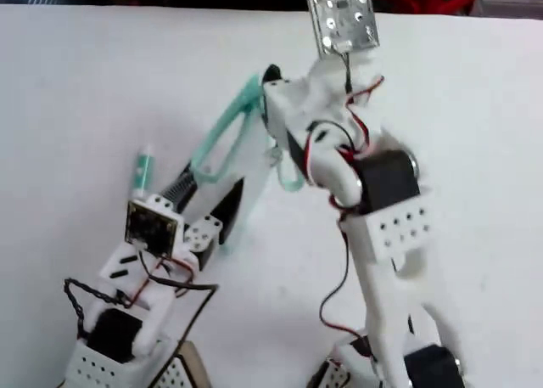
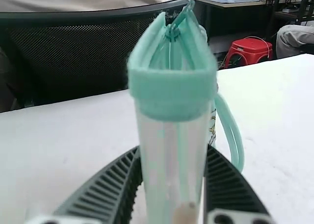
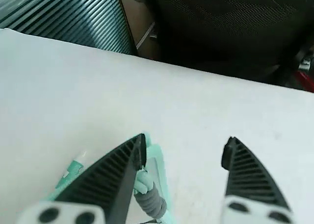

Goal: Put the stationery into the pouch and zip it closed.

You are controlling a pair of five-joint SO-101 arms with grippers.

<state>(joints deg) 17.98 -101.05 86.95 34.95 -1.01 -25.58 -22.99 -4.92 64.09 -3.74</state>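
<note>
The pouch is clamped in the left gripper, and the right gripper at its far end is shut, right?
Not quite. The pouch is clamped in the left gripper, but the right gripper at its far end is open: the right wrist view shows its fingers spread apart.

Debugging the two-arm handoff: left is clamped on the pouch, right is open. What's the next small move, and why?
Probably close the right gripper on the pouch end: its jaws stand open with the teal edge lying against one finger, and the left gripper clamps the other end.
</note>
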